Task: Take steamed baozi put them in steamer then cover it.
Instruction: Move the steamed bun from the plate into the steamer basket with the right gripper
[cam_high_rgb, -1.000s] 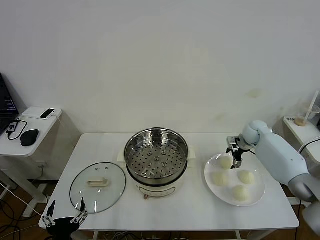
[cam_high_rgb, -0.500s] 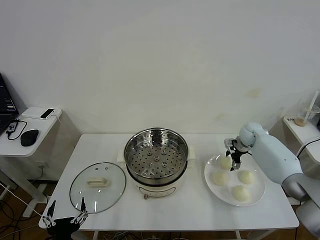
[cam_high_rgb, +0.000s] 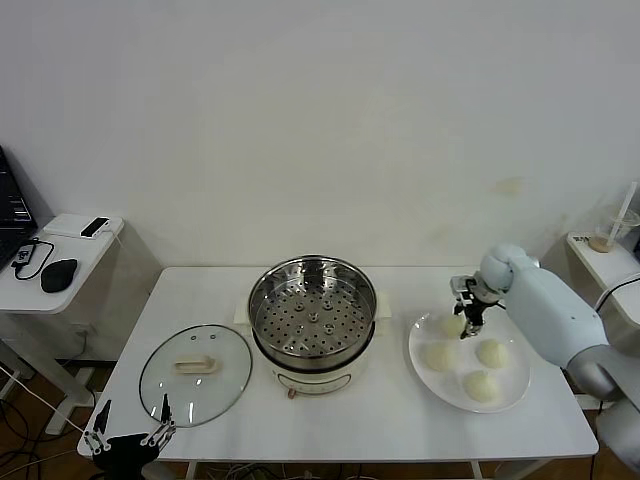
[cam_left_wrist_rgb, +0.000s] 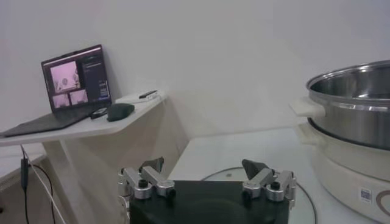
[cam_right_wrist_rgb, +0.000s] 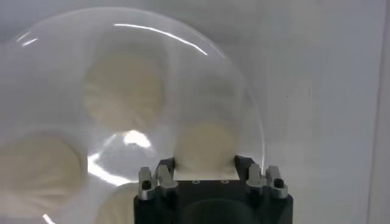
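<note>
Right hand grips the first baozi over the plate; steamer empty, lid off.

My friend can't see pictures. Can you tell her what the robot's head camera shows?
The right gripper is closed around one baozi at the far edge of a white plate that also holds three more buns. Left of the plate stands the open steel steamer, with its glass lid lying flat on the table beside it.
</note>
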